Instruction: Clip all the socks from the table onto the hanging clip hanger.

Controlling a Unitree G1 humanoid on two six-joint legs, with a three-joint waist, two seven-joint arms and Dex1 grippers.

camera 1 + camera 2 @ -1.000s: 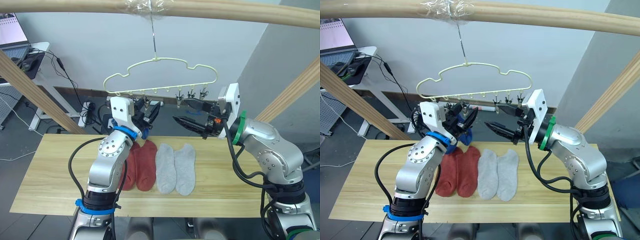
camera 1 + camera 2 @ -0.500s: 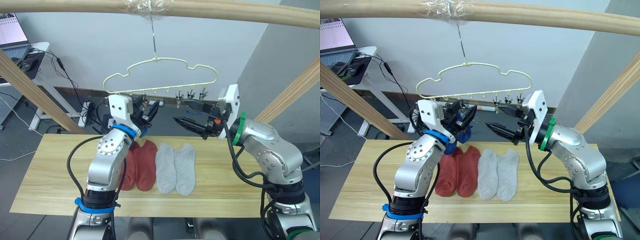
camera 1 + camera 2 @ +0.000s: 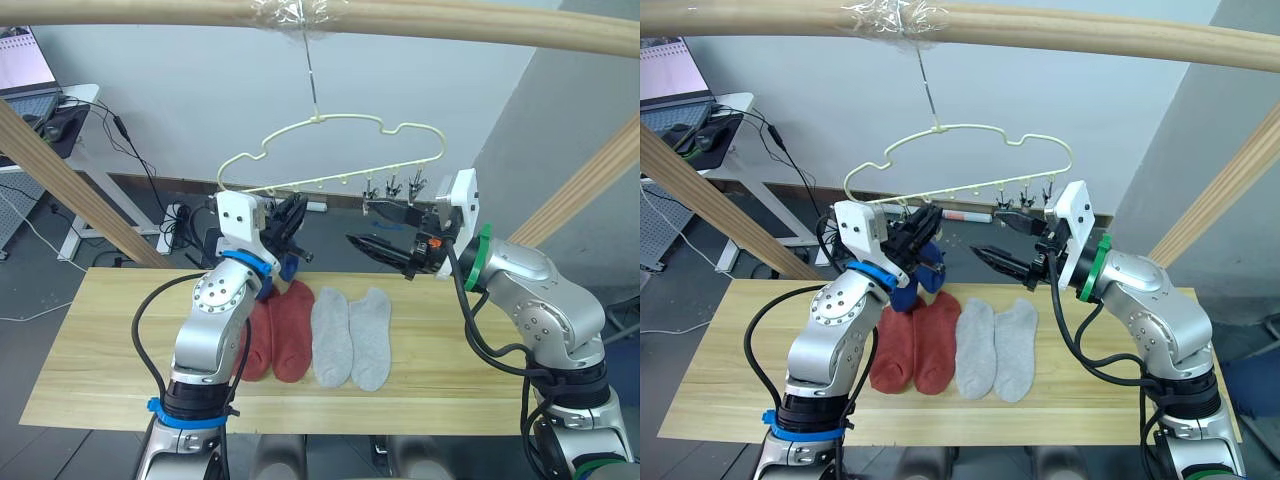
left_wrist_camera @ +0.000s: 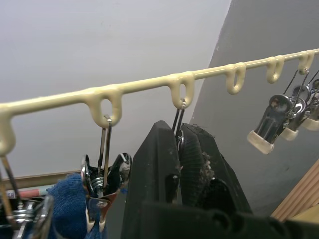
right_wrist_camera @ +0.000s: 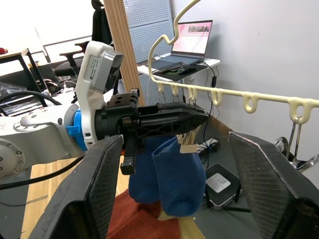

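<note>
Two blue socks already hang from clips at the low left end of the clip hanger, which is tilted in the upper middle of the head view with its right end raised. Four socks are left on the table: two rust-red socks and two light grey socks, flat in a row at centre frame. By my reckoning the job is about a third done.

The left gripper is up at the hanger's left end, its fingers pressed together around a metal clip just beside the blue pair. The right gripper hovers with fingers spread and empty, just below the free clips at the hanger's right end, well above the grey socks.
</note>
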